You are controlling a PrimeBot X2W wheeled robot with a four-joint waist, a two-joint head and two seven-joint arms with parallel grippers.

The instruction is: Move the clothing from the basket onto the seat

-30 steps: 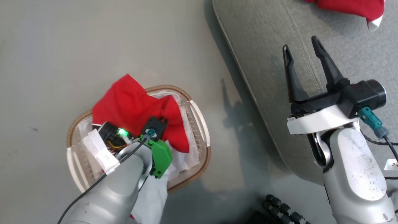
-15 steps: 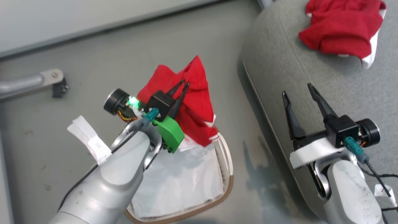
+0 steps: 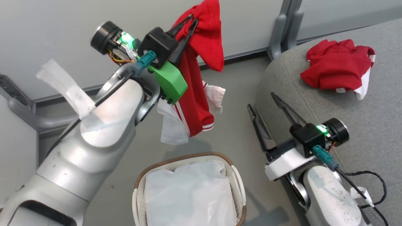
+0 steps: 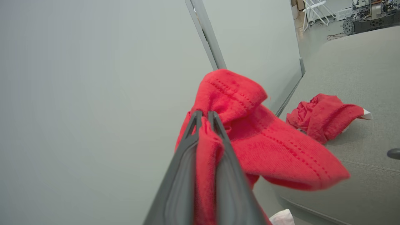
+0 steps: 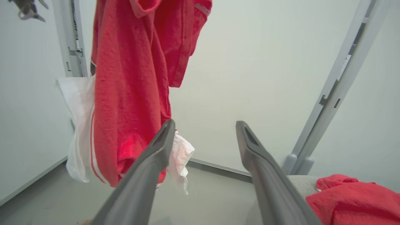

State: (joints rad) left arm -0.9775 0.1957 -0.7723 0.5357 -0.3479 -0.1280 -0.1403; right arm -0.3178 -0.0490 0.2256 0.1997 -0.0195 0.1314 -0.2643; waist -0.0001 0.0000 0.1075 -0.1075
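While the left gripper [image 3: 189, 19] pinches a red jersey [image 3: 196, 103] tightly, dangling it clear of the basket [image 3: 188, 154], the carry is in hand; next it must swing across to the seat [image 3: 377, 125], near the other jersey [image 3: 336, 67]. The right gripper [image 3: 261, 100] gapes empty.

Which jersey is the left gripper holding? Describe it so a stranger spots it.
Start at the grey seat and look left to the white basket on the floor. Above it, the left gripper pinches a red jersey that hangs in the air. The other jersey lies crumpled on the seat.
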